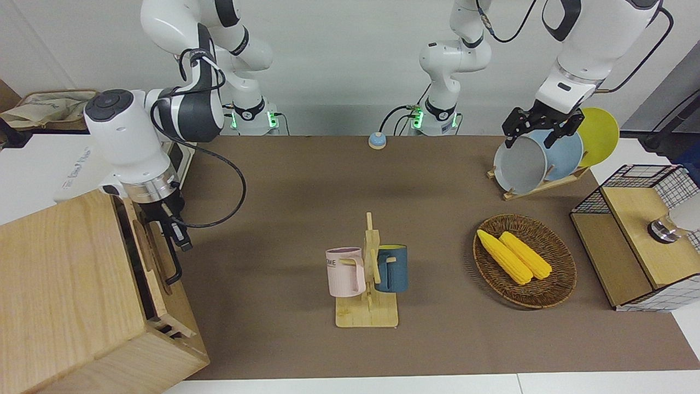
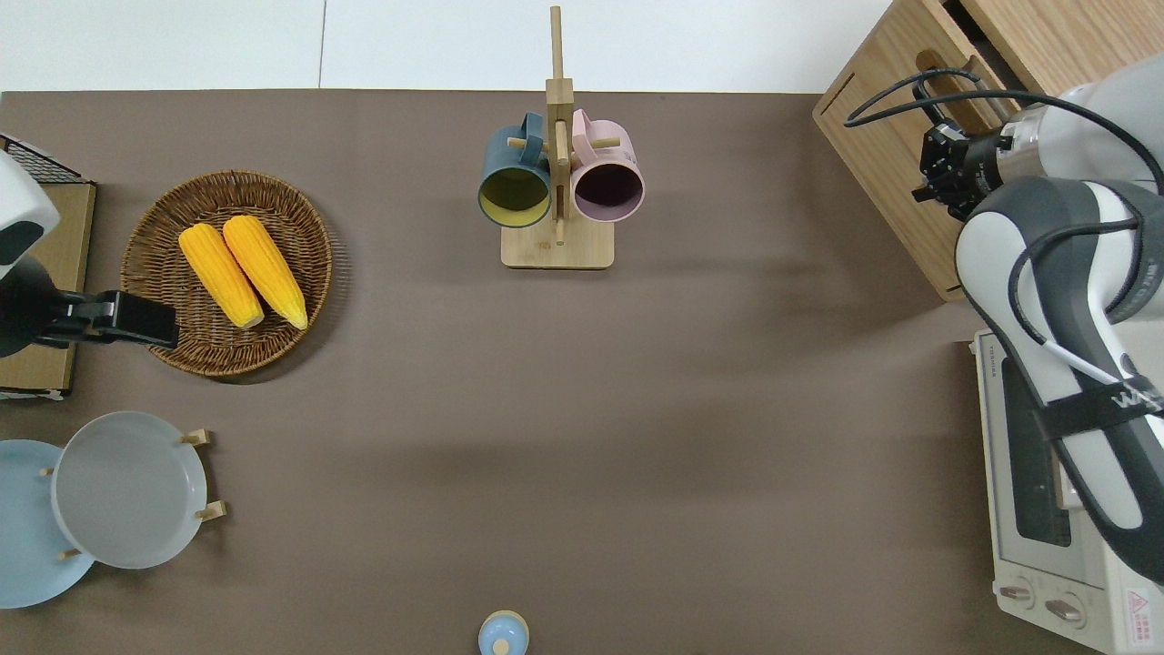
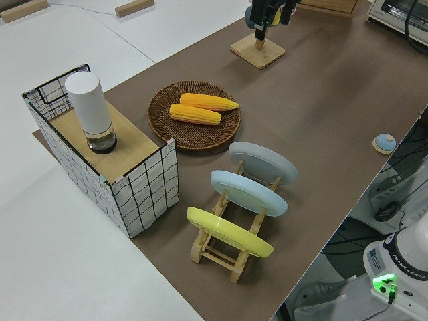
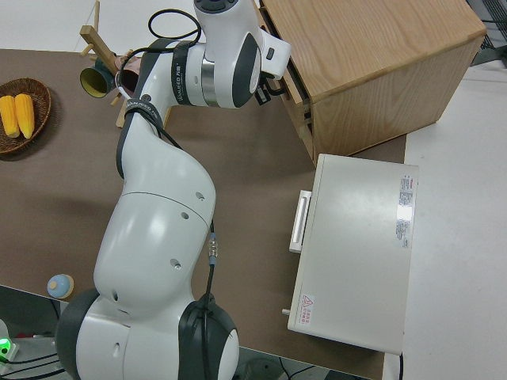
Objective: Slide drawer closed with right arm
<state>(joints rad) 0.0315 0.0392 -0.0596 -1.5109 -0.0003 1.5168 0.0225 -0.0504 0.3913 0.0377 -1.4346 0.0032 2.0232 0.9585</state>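
The right end effector point(image 1: 174, 232), fingers closed, sits against the drawer point(image 1: 156, 257) handle, and a crooked push could jam the drawer in its wooden box point(image 1: 71, 295).

corn point(image 1: 514, 255) in basket point(image 1: 558, 290), mugs point(image 1: 345, 272) on rack point(image 1: 372, 241)

Upper right of frame, the right gripper point(image 2: 938, 170) presses against the drawer point(image 2: 896, 136) front beside its black handle point(image 2: 937, 84).
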